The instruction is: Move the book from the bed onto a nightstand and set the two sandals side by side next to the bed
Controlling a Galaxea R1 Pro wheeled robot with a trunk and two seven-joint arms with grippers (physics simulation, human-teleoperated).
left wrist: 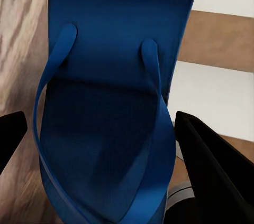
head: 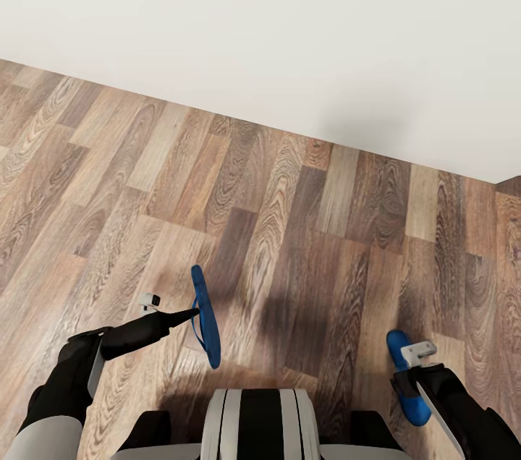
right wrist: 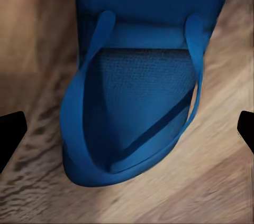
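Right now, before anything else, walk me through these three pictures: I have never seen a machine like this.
This is a simulated wheeled robot with two black arms. The big picture looks down from its head over a brown wood-plank floor and a white wall. The left gripper holds one thin bright blue flip-flop sandal edge-up above the floor. The right gripper is at the second blue sandal. The two small pictures come from cameras near each gripper: each shows its sandal's straps close up, and, between dark fingertips.
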